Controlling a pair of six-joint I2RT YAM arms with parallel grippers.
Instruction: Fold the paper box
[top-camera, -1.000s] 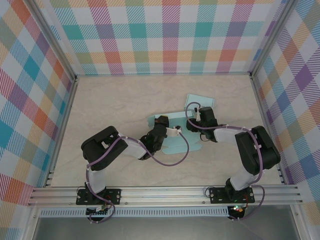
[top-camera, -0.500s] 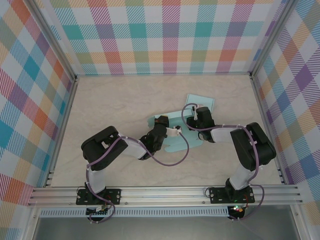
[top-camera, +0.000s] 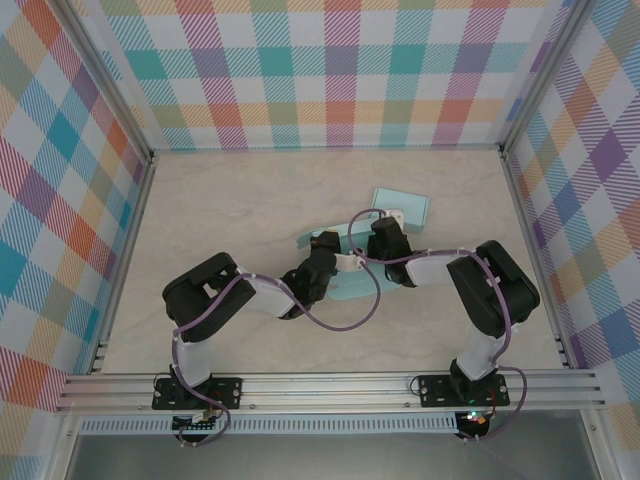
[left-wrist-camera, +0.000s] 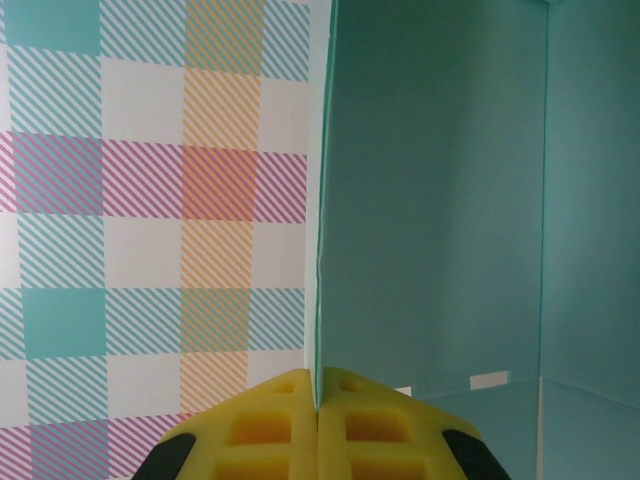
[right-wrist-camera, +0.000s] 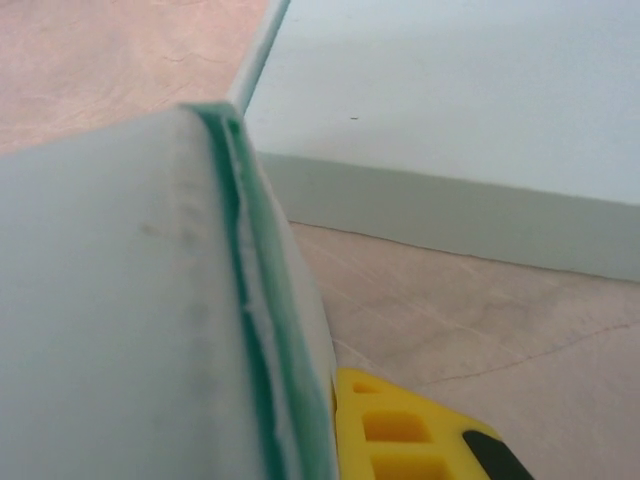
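Table (top-camera: 230, 210), paper box (left-wrist-camera: 430, 200) pinched in left hand (left-wrist-camera: 320, 392)

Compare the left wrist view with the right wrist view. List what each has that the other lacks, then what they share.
Left wrist: the plaid wall and the left pincer shut on an upright side of the paper box. Right wrist: the table, a closed teal box lying on it, and a doubled flap beside one yellow pad. Both: teal paper against yellow pads.
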